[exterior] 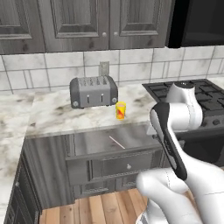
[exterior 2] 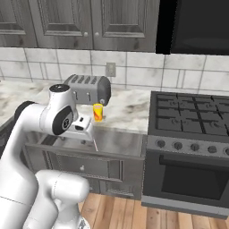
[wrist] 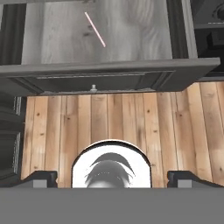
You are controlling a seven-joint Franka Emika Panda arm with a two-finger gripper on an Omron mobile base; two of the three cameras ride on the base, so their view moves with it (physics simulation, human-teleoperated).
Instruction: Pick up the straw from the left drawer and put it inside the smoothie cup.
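Hand view: looking down past the gripper (wrist: 112, 177), its two dark tips far apart at the bottom, jaws spread wide and holding nothing, over the plank floor (wrist: 131, 122).
Left drawer (exterior: 113, 162): pulled out under the counter's front edge, panelled front and small round knob facing the floor side.
Straw (exterior: 117, 142): lying flat and slanted on the drawer bottom, around the middle, apart from the drawer walls; in the hand view it sits near the top, well beyond the tips.
Toaster (exterior: 93, 91): on the counter (exterior: 48, 111) toward the back wall, left of the cup.
Smoothie cup (exterior: 120, 110): upright near the counter's front edge, just right of the toaster's front corner, above the open drawer.
Stove (exterior 2: 188, 120): at the counter's right end.
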